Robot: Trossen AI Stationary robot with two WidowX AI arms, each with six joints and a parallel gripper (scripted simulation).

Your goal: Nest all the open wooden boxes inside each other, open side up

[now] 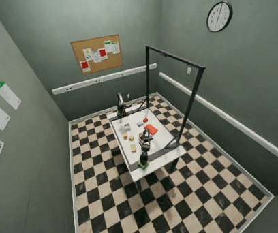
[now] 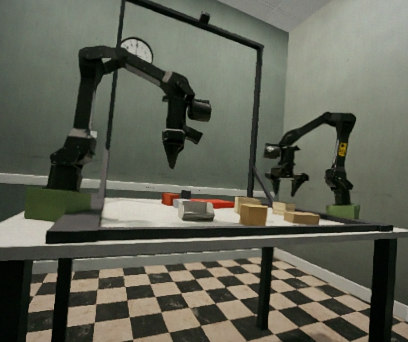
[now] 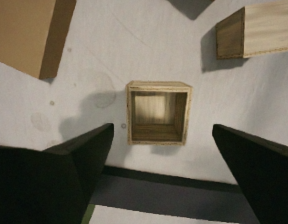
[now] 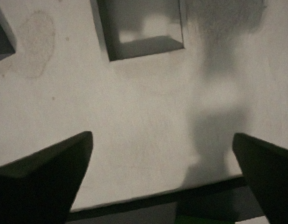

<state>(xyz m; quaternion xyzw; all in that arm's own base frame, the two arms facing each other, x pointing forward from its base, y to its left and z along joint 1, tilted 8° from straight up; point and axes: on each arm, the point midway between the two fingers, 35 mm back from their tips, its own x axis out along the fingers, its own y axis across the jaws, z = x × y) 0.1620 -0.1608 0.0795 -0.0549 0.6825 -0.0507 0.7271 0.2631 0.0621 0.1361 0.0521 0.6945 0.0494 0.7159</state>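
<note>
Several wooden boxes lie on the white table top. In the left wrist view a small open box (image 3: pixel 158 112) sits upright with its open side up. A pale box (image 3: pixel 255 30) lies beyond it at the upper right, and a flat brown box (image 3: pixel 30 35) at the upper left. My left gripper (image 3: pixel 162 128) is open and empty, high above the small open box. In the exterior view the left gripper (image 2: pixel 286 187) hangs over the wooden boxes (image 2: pixel 253 214). My right gripper (image 4: pixel 163 139) is open and empty above bare table, also shown in the exterior view (image 2: pixel 171 157).
A grey open box (image 4: pixel 141 27) lies ahead of the right gripper, also in the exterior view (image 2: pixel 196 210). A flat red piece (image 2: pixel 211 202), a red block (image 2: pixel 170 198) and a small dark block (image 2: pixel 186 193) lie behind it. A black frame (image 2: pixel 256 115) stands over the table.
</note>
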